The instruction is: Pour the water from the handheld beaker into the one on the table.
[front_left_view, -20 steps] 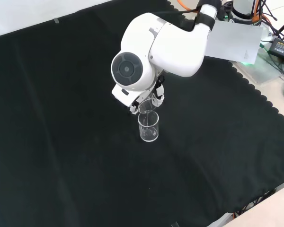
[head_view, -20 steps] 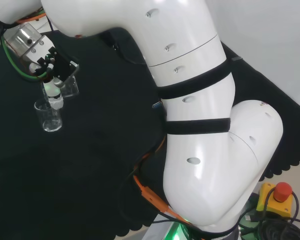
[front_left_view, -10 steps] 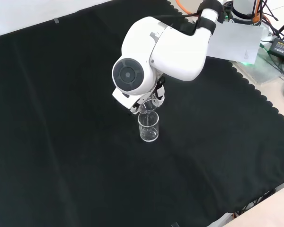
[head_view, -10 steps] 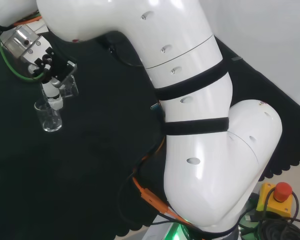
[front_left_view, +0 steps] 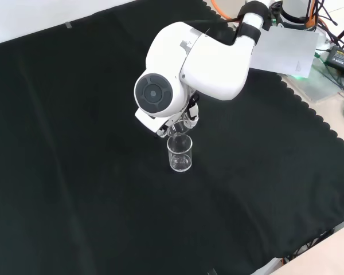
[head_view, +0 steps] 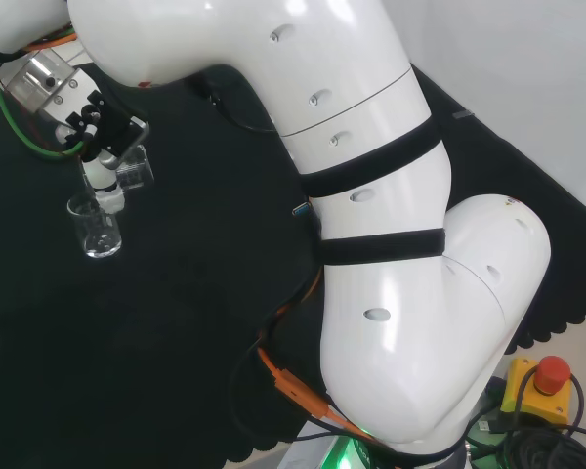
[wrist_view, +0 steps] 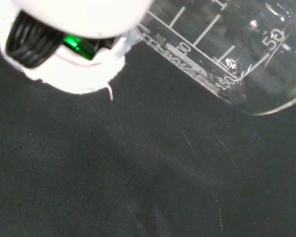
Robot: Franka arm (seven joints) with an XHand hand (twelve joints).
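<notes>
1. My hand [head_view: 96, 137] has its fingers clamped on the handheld beaker [head_view: 134, 168], tilted over, at the far left in the head view.
2. The second beaker [front_left_view: 180, 155] stands upright on the desk [front_left_view: 74, 172], just below the tilted one.

A large white arm link [front_left_view: 200, 57] with a round grey cap [front_left_view: 152, 93] covers most of the hand [front_left_view: 190, 116]. Just below the hand, a tilted clear beaker [front_left_view: 178, 128] hangs over the upright beaker [front_left_view: 180, 154], which stands on the black surface [front_left_view: 74, 172].
</notes>
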